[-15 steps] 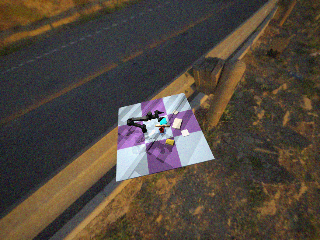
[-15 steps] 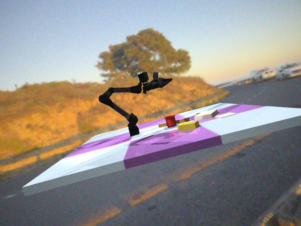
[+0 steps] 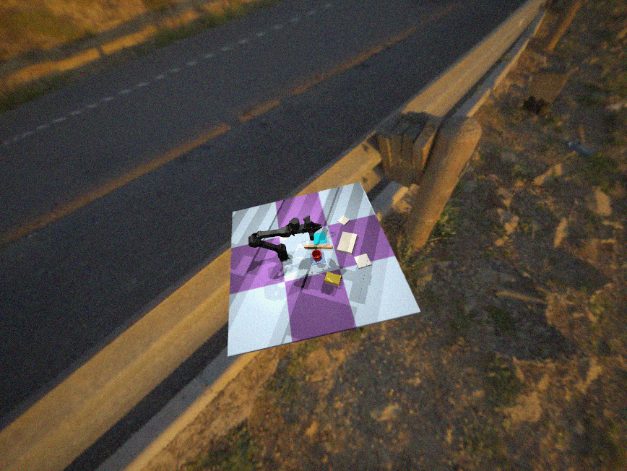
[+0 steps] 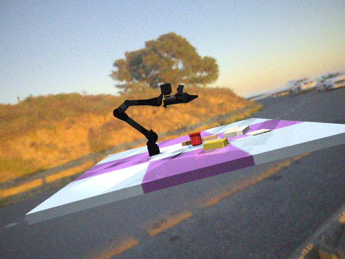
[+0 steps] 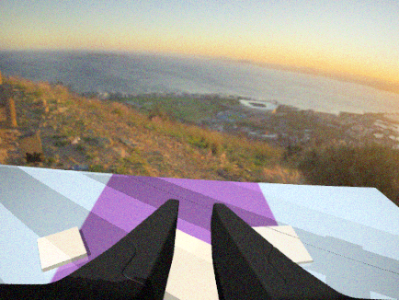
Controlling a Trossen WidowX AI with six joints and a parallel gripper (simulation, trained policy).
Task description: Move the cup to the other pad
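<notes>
A red cup (image 3: 316,256) (image 4: 195,139) stands upright on a pale blue pad (image 3: 321,261). The marbles cannot be made out inside it. A cyan pad (image 3: 319,238) lies on the other side of a wooden bar, with no cup on it. My gripper (image 3: 321,227) (image 4: 197,96) (image 5: 195,211) is high above the table, pointing outward, well away from the cup. Its fingers are nearly together, with a narrow gap and nothing between them.
The wooden bar (image 3: 318,246) (image 4: 211,137) lies between the two pads. A yellow block (image 3: 332,278) (image 4: 215,143) is near the cup. A thick cream block (image 3: 347,242) (image 4: 235,130) (image 5: 190,264) and two flat cream tiles (image 3: 343,219) (image 3: 362,260) (image 5: 62,248) (image 5: 286,244) lie farther out.
</notes>
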